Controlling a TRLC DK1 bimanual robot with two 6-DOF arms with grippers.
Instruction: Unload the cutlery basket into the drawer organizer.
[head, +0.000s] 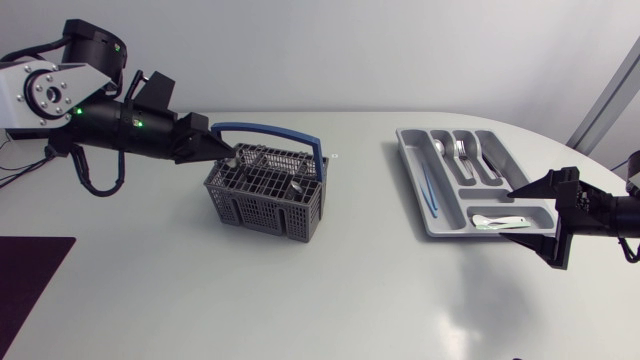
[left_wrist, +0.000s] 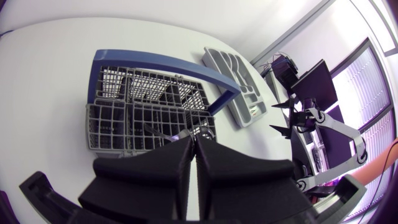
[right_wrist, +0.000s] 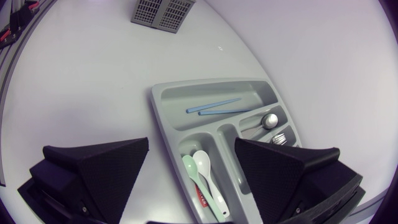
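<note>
The grey wire cutlery basket (head: 265, 190) (left_wrist: 124, 118) with a blue handle (head: 270, 130) stands left of centre. My left gripper (head: 232, 157) (left_wrist: 189, 138) hangs over the basket's left compartments, shut on a shiny metal utensil (left_wrist: 181, 132) that sticks up from it. The grey drawer organizer (head: 412, 165) (right_wrist: 163, 118) lies at the right. It holds blue sticks (head: 430, 190) (right_wrist: 214, 107), metal cutlery (head: 465, 155) and a white and a green spoon (right_wrist: 202, 171). My right gripper (head: 530, 215) (right_wrist: 193, 168) hovers over the organizer's near end, open and empty.
A dark rectangular patch (head: 30, 290) lies at the table's front left corner. Bare tabletop (head: 360, 260) stretches between the basket and the organizer and along the front. A tiny white speck (head: 337, 157) sits just right of the basket.
</note>
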